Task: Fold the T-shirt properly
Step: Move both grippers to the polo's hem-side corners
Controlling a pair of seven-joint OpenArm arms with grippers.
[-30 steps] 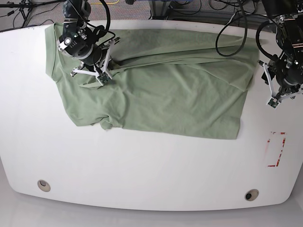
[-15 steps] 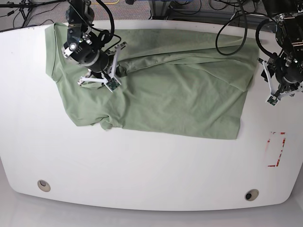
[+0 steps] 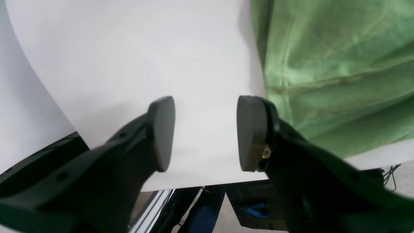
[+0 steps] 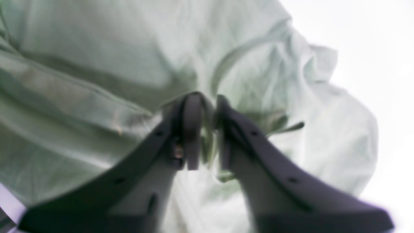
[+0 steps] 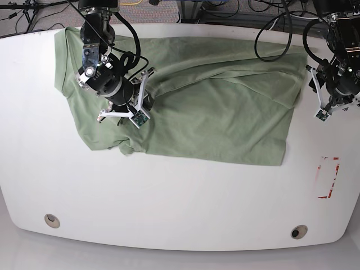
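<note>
**A:** Base view: T-shirt (image 5: 214, 107) lies across the upper counter (image 5: 169, 202), long axis left-right. Right tool (image 5: 125, 110) sits on its upper-left part, near the sleeve fold.

**B:** Tool states?

**A:** Right wrist view: pads a narrow gap apart, a pinch of fabric between them (image 4: 207, 142). Left tool (image 3: 203, 136) is apart, empty, over bare counter; shirt edge lies just to frame right.

**B:** So the right arm is nearer.

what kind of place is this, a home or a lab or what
Most likely a robotics lab or test bench, not a home. A pale sage-green knit T-shirt lies on a bare white rounded table, loose black cables trail behind it, and red tape marks sit near the table's edge.
</note>
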